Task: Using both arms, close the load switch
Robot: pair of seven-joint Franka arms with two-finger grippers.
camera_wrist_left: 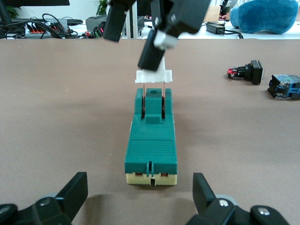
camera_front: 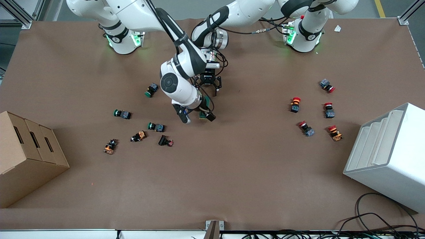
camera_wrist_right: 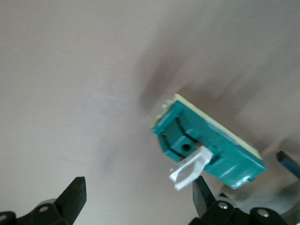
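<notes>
The right arm's black two-finger gripper, fingers apart, sits at the raised white lever of the dark green rectangular load switch mid-table; farther from the camera, the left arm's black gripper, also spread, straddles its other end unclamped; pressing the lever could skid or tip the unheld switch.

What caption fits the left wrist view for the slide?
Green load switch on the brown table, right gripper at its raised white lever, open left gripper waiting in front.
</notes>
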